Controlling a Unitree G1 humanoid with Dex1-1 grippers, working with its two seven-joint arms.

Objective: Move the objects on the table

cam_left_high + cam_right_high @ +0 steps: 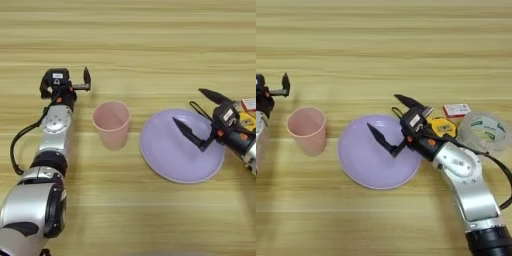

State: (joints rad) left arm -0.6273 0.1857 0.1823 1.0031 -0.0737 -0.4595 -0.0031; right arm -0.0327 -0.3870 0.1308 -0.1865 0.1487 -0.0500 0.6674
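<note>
Far left on the wooden table (150,45), the left gripper (67,82) rested with fingers spread, holding nothing. Just right of it stood the pale pink plastic cup (111,124), upright. Next lay the lilac plate (363,160); above its right half hung the right gripper (393,122), fingers wide apart, empty. Behind it sat the yellow-and-black tape measure (443,127), partly hidden.

Lilac round plate (368,155) near scene centre, flat on wood. Small red-and-white box (456,110) to its right, slightly farther back. Clear tape roll (484,130) farther right, just beside box, lying flat.
</note>
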